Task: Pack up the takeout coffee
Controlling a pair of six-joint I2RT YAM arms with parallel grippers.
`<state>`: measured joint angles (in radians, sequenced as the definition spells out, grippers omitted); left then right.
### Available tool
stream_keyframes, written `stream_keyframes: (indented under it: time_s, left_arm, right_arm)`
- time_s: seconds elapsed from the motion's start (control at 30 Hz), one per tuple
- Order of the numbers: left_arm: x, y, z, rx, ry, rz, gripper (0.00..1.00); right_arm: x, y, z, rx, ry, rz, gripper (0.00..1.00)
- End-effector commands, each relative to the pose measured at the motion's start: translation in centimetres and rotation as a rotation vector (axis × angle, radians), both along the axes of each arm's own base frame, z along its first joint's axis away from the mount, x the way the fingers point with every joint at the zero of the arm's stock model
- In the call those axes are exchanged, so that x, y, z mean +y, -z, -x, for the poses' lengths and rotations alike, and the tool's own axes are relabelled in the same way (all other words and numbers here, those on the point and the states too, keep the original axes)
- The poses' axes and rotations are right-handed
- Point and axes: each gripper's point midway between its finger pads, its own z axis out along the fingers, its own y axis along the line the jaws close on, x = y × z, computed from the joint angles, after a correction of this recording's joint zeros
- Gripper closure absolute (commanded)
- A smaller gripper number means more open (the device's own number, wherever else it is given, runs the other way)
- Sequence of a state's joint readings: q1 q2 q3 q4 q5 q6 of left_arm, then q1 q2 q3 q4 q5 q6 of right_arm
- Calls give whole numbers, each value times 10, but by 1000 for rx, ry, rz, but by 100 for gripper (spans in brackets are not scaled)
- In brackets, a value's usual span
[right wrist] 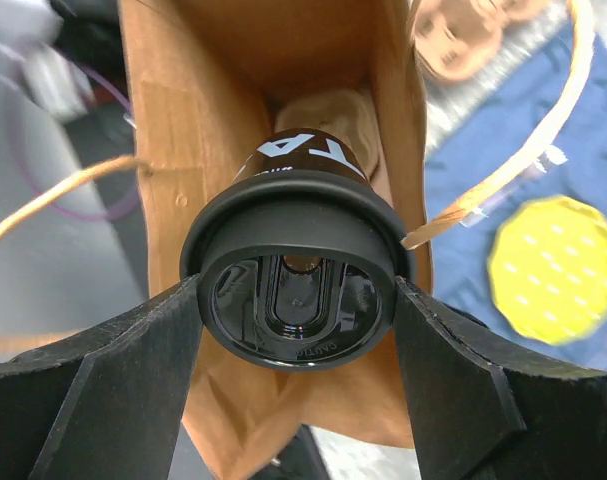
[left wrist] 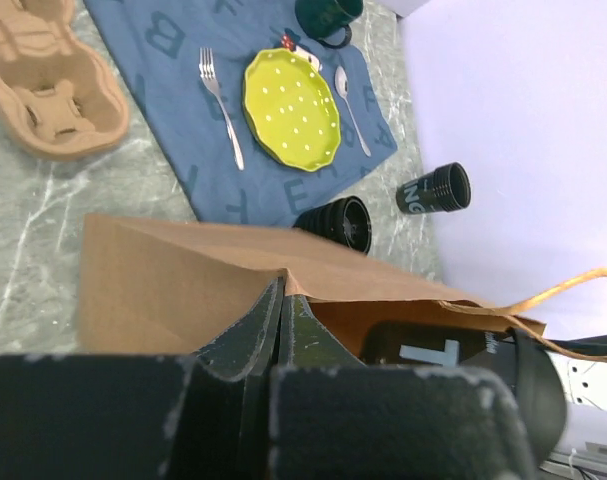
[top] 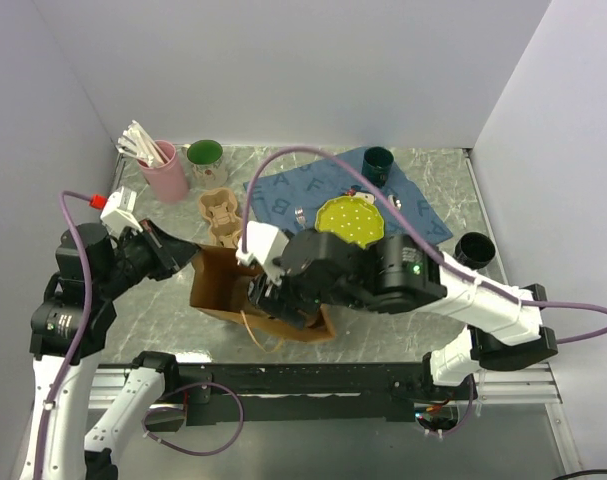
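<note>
A takeout coffee cup [right wrist: 296,290], black with a black lid and white lettering, hangs inside the mouth of the brown paper bag [top: 218,290]. My right gripper [right wrist: 296,312] is shut on it, one finger pressed to each side of the lid. The same cup [left wrist: 428,350] shows through the bag's opening in the left wrist view. My left gripper [left wrist: 283,300] is shut on the bag's upper edge [left wrist: 183,290], at the bag's left side in the top view [top: 191,255]. A second black cup [top: 475,250] stands at the far right of the table. A ribbed black cup [left wrist: 335,222] sits just beyond the bag.
A blue mat [top: 283,195] holds a yellow plate [top: 350,220], fork, spoon and a dark green mug [top: 378,160]. The tan cup carrier [top: 221,215] lies behind the bag. A pink cup [top: 165,170] of utensils and a green cup [top: 205,152] stand at back left.
</note>
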<state>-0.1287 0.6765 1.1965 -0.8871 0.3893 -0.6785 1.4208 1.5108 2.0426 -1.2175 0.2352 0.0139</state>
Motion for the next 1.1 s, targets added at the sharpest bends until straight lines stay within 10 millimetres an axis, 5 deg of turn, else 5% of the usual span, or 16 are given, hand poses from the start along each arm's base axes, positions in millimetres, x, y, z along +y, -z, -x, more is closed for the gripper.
stream_keyframes:
  time_s: [0.0,0.23,0.37,0.4,0.6,0.83,0.97,1.07]
  left_arm:
    - [-10,-5,5,-16,47,54,99]
    - [-17,5,28,-77,120,68,93]
    - [-13,15,38,-27,105,58,52]
    - [-11,15,42,-28,95,51,50]
    - [-5,33,64,36,111,-8,47]
    - [-12,27,73,23,153,21,57]
    - [-14,10,65,-47,167,19,86]
    - [-16,-11,57,-138,184,14,98]
  right_arm:
    - [-14,12,-13,-164,40,149,44]
    - [-21,46,-3,-192,0,231,44]
    - [-32,69,0,-185,0,271,44]
    - [-32,70,1,-177,2,262,45]
    - [-35,81,9,-148,6,265,46]
    - [-28,93,20,-141,15,260,46]
    - [-16,88,14,-174,40,242,47]
    - [-10,82,4,-223,90,232,48]
